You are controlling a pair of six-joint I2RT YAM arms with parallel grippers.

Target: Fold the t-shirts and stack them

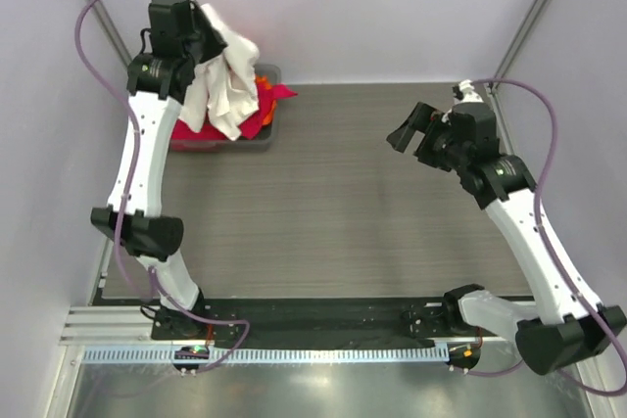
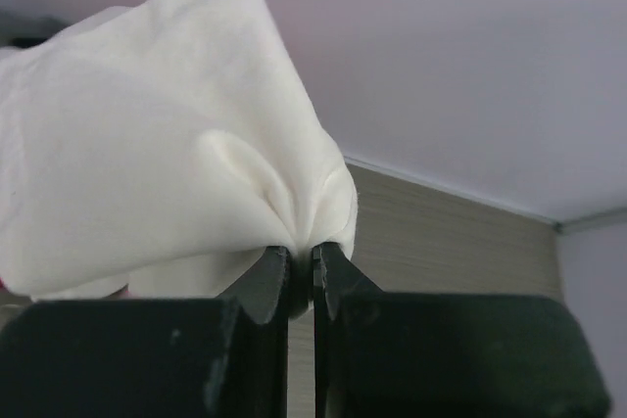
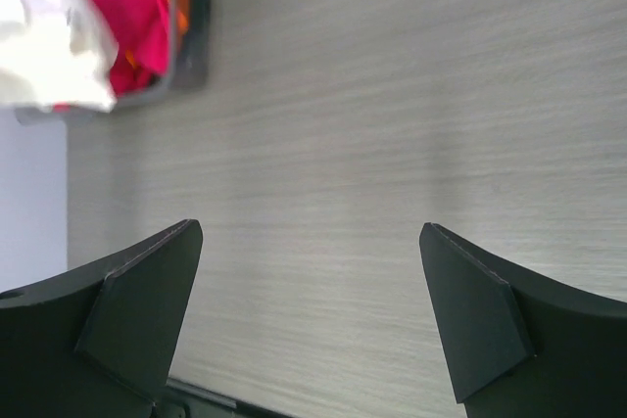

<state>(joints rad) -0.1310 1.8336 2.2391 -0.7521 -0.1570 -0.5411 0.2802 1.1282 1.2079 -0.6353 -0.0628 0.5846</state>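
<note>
Here, left hand (image 2: 302, 266) pinches cream t-shirt (image 2: 147, 144) — plain folds showing.

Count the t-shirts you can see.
3: a cream-white t-shirt pinched in the left claw over the grey bin, a pink t-shirt and an orange t-shirt in it. More may be hidden underneath.

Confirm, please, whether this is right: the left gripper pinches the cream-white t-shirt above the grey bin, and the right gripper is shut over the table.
No: the right gripper is open, its jaws wide apart in the right wrist view. The left gripper does pinch the cream-white t-shirt above the grey bin.
</note>
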